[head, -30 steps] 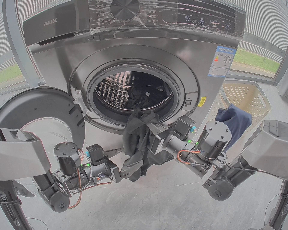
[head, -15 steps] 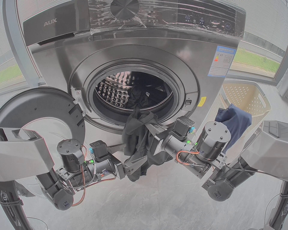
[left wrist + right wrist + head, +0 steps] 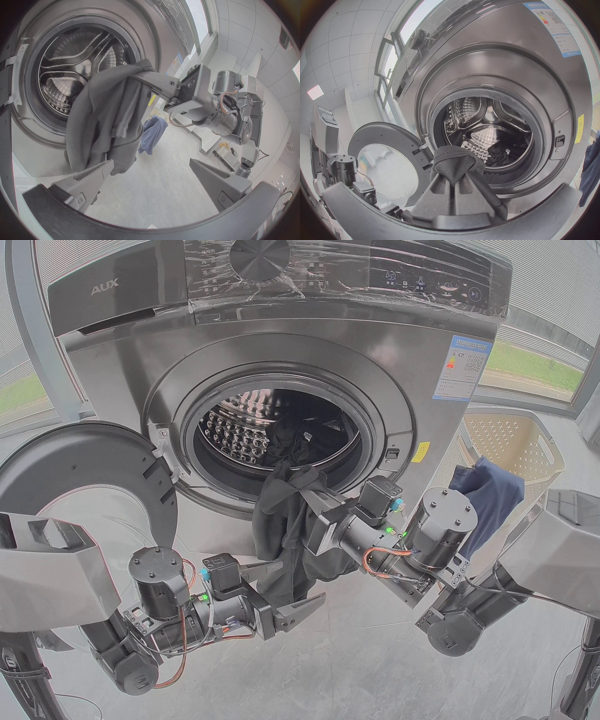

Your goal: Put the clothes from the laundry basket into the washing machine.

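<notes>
Your right jaws are clamped on the top of the dark garment [image 3: 281,521], which hangs lengthwise downward from them; the drum [image 3: 237,434] opens just ahead, already holding dark clothes [image 3: 294,440]. Your left jaws gape wide just beside the garment's hem. Well to the right of the right jaws, a blue garment [image 3: 494,490] drapes over the basket [image 3: 519,434]

There's the washing machine [image 3: 281,346] dead ahead, door [image 3: 81,471] swung out to its left, clothes [image 3: 294,440] lying in the drum [image 3: 234,434]. A garment [image 3: 281,521] hangs before the opening's lower rim from the right gripper [image 3: 306,487], with the left gripper [image 3: 303,580] just below it. Right of the machine stands the laundry basket [image 3: 550,446], a cloth [image 3: 494,490] draped over its rim.
</notes>
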You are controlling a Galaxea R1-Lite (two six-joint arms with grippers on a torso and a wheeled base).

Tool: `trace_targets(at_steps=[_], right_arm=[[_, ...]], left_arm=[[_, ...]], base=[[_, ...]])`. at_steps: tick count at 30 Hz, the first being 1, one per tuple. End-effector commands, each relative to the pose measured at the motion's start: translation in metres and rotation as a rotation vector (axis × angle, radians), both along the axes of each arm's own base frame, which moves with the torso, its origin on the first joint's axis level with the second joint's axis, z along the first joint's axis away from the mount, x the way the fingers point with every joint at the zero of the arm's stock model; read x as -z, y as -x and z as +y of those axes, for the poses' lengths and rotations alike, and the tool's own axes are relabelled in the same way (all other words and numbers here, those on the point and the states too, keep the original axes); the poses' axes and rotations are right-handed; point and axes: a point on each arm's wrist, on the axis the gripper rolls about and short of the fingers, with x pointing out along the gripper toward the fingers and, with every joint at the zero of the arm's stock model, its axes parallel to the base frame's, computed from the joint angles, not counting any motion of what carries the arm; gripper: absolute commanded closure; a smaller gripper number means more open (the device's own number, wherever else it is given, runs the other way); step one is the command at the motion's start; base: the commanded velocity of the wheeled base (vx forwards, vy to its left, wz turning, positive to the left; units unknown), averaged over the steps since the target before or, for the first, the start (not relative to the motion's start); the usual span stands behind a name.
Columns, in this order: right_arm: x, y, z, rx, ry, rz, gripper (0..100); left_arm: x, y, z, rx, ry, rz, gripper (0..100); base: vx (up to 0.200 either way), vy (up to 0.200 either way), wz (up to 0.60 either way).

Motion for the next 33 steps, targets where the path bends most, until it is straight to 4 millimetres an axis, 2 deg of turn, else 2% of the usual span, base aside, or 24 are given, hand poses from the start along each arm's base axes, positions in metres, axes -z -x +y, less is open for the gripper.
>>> trace_targets(at_steps=[1, 5, 8, 22, 29, 33], right_arm=[[0.000, -0.002, 0.002, 0.000, -0.003, -0.003, 100], [0.000, -0.003, 0.004, -0.001, -0.006, -0.007, 100], [0.003, -0.002, 0.003, -0.002, -0.001, 0.001, 100], [0.004, 0.006, -0.004, -0.006, 0.014, 0.016, 100], [-0.001, 0.016, -0.007, -0.023, 0.014, 0.014, 100], [-0.001, 0.020, -0.006, -0.034, 0.016, 0.016, 100]], left_arm=[[0.003, 0.004, -0.004, 0.018, -0.006, 0.012, 0], [0.004, 0.000, -0.001, -0.001, -0.006, 0.013, 0], [0.001, -0.009, 0.012, -0.053, -0.003, 0.002, 0], [-0.004, -0.039, 0.046, -0.195, 0.003, -0.051, 0], [0.006, -0.053, 0.049, -0.225, -0.021, -0.058, 0], [0.011, -0.062, 0.043, -0.243, -0.030, -0.071, 0]], base=[[0.000, 0.000, 0.00], [0.000, 0.000, 0.00], [0.000, 0.000, 0.00], [0.000, 0.000, 0.00], [0.000, 0.000, 0.00], [0.000, 0.000, 0.00]])
